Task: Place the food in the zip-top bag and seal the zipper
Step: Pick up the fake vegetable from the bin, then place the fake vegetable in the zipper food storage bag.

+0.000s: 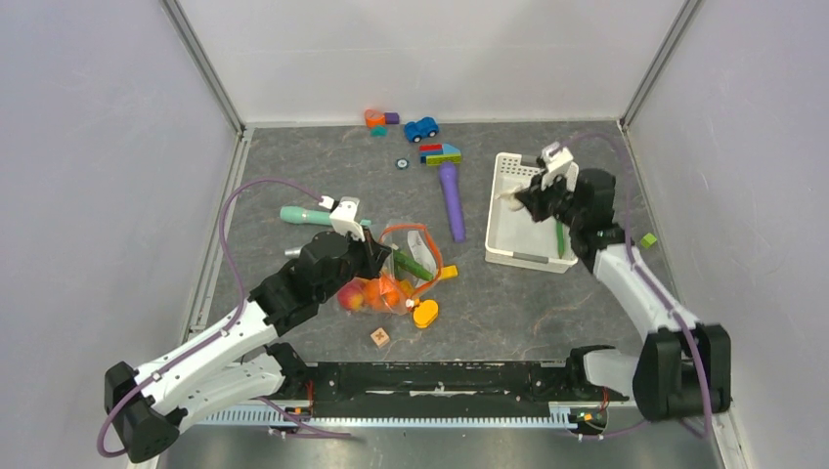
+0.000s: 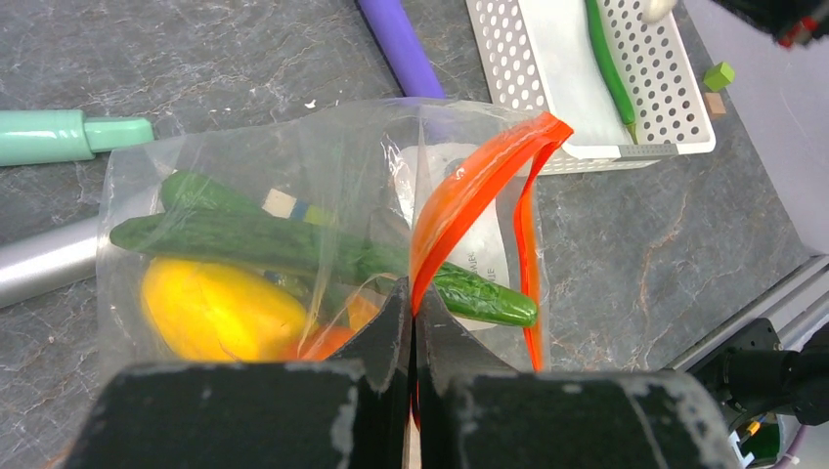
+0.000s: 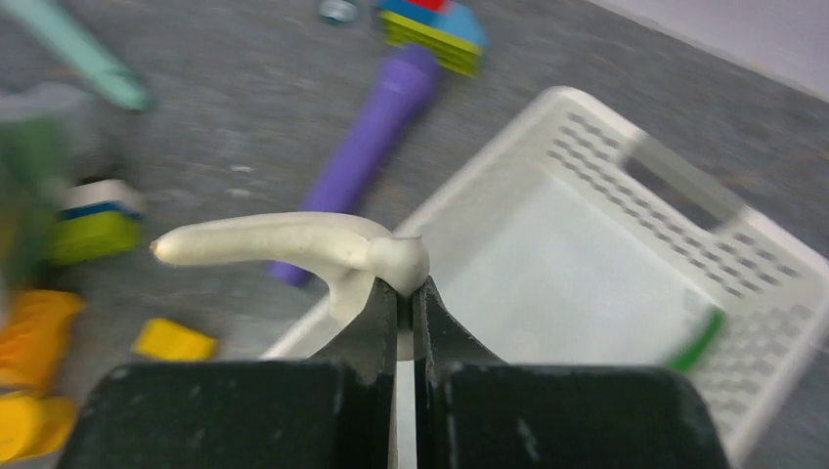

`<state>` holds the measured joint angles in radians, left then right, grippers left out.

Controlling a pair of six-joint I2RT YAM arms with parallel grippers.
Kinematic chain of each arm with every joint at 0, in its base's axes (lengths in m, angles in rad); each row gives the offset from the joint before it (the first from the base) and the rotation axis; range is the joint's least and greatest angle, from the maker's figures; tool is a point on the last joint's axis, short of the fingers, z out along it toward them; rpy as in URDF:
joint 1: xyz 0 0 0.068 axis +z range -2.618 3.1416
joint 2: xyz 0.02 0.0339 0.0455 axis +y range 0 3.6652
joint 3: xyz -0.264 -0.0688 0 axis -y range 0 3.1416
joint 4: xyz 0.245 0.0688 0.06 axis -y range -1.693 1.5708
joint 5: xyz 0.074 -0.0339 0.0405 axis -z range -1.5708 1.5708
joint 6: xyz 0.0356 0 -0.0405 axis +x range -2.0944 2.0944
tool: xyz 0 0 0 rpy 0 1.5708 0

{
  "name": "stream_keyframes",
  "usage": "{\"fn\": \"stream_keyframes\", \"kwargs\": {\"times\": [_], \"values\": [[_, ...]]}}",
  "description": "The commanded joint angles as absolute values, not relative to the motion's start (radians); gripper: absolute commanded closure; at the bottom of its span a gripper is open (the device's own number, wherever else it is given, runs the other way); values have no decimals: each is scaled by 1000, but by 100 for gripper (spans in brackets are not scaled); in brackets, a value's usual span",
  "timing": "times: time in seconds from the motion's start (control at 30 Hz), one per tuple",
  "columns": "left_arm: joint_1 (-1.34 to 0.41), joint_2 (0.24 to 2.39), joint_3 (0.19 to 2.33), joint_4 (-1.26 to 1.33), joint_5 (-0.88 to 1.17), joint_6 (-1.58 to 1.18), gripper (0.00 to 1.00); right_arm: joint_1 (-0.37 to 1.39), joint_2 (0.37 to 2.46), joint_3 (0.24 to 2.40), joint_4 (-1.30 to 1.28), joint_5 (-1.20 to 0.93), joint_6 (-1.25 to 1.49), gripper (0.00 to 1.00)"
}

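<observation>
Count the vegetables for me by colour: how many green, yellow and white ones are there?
Green: 3, two cucumbers in the bag, one bean in the basket.
Yellow: 1, the squash in the bag.
White: 1, the white piece in the right gripper.
Total: 5.

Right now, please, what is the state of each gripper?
Left gripper: shut on the zipper at the mouth of the zip-top bag.
Right gripper: shut on the white food piece.
</observation>
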<state>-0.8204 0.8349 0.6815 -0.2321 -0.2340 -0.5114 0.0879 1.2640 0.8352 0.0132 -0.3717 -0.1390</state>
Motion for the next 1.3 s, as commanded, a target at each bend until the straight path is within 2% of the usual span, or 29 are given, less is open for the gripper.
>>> {"fn": "stream_keyframes", "kwargs": {"times": [0.0,0.07,0.2,0.3,0.4,0.53,0.7,0.9,1.13,1.27], "values": [[-824,810,700,-207,-242,-548,98,191,1094,653,390,-722,104,100],[-824,807,698,-207,-242,-548,98,265,1033,595,483,-776,145,100],[-824,803,698,-207,-235,-551,98,424,979,584,481,-813,115,100],[-824,800,698,-206,-236,-554,98,530,996,590,482,-863,100,100],[-824,800,698,-205,-235,-556,98,642,1039,619,415,-825,32,99],[-824,800,698,-204,-223,-554,98,724,1121,677,367,-652,9,99],[-824,796,697,-199,-209,-554,98,780,1209,711,461,-472,45,100],[-824,772,693,-191,-181,-547,98,873,1314,783,409,-119,17,100],[-824,732,677,-161,-105,-527,98,972,1421,900,268,406,107,98],[-824,698,663,-150,-102,-527,98,992,1464,960,186,540,159,97]]}}
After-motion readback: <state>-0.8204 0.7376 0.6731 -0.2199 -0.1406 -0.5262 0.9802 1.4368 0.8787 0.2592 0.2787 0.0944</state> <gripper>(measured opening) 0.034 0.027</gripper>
